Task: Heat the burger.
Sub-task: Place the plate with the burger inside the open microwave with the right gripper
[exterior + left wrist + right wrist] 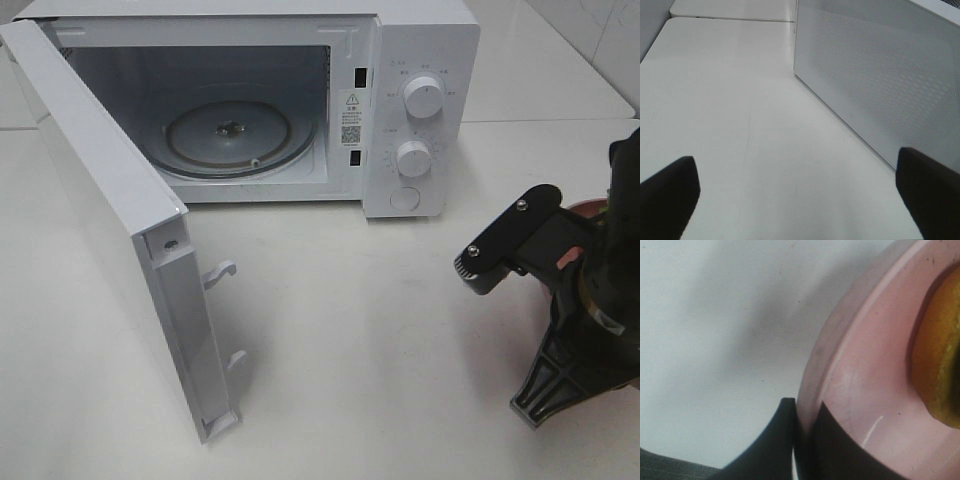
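Burger looks soft and slidey, so your right end effector clamping the stiff pink plate by its rim makes sense.

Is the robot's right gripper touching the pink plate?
Touching. The right wrist view shows the gripper pinching the plate by its rim, one finger on each side, with no gap.

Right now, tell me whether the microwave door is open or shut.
Open: the microwave door stands wide on its left hinge, exposing the glass turntable inside.
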`<state>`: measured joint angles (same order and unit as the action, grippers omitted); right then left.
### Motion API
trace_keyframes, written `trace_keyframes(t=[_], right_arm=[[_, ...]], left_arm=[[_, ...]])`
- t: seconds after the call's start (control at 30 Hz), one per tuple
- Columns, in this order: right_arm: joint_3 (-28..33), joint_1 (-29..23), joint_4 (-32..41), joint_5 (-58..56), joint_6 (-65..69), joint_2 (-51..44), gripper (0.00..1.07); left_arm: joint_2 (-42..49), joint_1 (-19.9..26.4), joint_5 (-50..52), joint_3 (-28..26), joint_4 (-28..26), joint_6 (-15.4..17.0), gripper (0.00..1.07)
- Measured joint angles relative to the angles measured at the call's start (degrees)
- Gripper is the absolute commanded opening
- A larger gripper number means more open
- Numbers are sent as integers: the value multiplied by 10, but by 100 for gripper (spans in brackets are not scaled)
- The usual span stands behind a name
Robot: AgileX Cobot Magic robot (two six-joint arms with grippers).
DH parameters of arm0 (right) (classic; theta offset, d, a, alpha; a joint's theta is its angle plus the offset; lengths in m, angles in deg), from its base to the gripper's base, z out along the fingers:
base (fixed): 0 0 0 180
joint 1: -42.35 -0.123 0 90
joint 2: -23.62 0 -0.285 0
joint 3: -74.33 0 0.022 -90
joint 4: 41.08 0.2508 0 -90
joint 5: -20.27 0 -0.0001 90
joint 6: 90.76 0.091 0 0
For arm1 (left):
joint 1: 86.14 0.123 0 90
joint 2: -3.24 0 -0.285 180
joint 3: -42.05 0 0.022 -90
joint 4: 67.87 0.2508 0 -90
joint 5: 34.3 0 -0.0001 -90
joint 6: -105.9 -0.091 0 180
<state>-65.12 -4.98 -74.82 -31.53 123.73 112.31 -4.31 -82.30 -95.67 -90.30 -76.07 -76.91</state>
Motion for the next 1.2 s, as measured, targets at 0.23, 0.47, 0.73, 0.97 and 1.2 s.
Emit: trace_keyframes(t=[0.23,0.47,0.73,0.97,1.2], right_arm=[[0,-55,-1,0,-1,0,0],[0,-107,-1,-1,-25,0,0],[0,-147,-11,2,-105,0,0],[1,-147,-13,23,-164,0,1],[1,-147,-14,69,-261,0,1]], left_arm=[[0,0,0,0,0,0,100],[0,0,0,0,0,0,100],[0,0,0,0,0,0,100],[0,0,0,0,0,0,100],[0,0,0,0,0,0,100]])
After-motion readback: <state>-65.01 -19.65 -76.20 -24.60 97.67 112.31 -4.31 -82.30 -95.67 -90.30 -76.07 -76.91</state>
